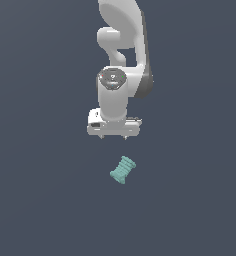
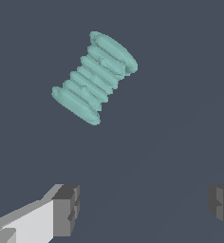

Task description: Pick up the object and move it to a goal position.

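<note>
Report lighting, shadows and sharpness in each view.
Exterior view: flat, even light, no glare; the spool casts no visible shadow; edges soft and pixelated. Wrist view: spool sharp, ribs shaded; the hand open, one finger cropped at the edge.

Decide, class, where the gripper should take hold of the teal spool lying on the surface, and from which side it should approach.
Probably best from above, closing on the ribbed waist of the teal spool between its flared ends. It lies on its side, so the flanges would likely stop it sliding along its axis. The open gripper should turn so its fingers close across the axis.
</note>
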`<state>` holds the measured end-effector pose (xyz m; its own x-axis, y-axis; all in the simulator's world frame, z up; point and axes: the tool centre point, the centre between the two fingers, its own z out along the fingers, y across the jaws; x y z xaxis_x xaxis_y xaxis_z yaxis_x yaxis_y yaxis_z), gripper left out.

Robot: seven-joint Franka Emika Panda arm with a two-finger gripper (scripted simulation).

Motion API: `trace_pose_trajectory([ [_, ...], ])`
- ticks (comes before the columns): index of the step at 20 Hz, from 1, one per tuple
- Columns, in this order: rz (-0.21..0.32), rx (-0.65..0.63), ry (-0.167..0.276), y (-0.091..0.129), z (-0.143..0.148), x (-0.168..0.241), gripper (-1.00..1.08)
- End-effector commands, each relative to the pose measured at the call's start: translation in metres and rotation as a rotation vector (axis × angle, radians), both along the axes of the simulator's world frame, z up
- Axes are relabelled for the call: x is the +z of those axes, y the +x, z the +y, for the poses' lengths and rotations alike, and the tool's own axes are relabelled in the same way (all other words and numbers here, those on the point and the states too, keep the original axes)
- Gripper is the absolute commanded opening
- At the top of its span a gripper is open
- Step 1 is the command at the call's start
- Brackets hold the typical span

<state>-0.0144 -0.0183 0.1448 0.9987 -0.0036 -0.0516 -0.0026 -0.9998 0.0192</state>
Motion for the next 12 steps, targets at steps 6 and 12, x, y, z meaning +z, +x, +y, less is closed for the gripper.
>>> trace_pose_trajectory([
  [6,-0.020,-0.003,0.004,0.008,0.004,0.009,1.00],
  [12,-0.048,-0.007,0.011,0.018,0.009,0.022,1.00],
])
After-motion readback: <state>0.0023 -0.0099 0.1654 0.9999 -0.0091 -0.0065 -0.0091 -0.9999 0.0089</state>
